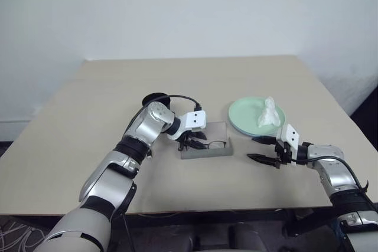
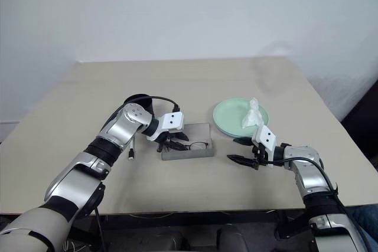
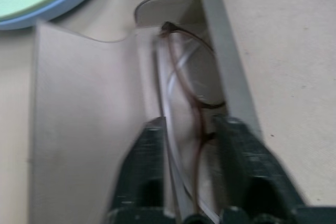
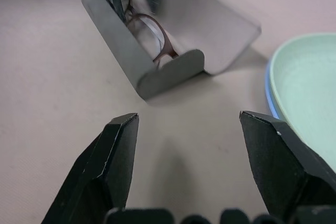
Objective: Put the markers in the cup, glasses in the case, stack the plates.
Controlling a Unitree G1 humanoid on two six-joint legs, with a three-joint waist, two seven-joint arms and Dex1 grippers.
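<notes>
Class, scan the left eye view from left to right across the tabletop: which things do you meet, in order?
Black cup → left gripper → open grey case holding the glasses → stacked plates with white tissue → right gripper.

The left arm hides most of the cup [image 1: 155,97], and a marker [image 2: 130,153] beside the forearm is too small to read. The mint plate [image 2: 227,113] covers the blue plate [image 3: 63,4] except its rim; frame edges crop both only in the wrist views.

Matt grey case [image 4: 137,56], thin wire-framed glasses [image 4: 152,38], smooth matt beige table [image 1: 88,122], crumpled paper tissue [image 1: 269,113].
</notes>
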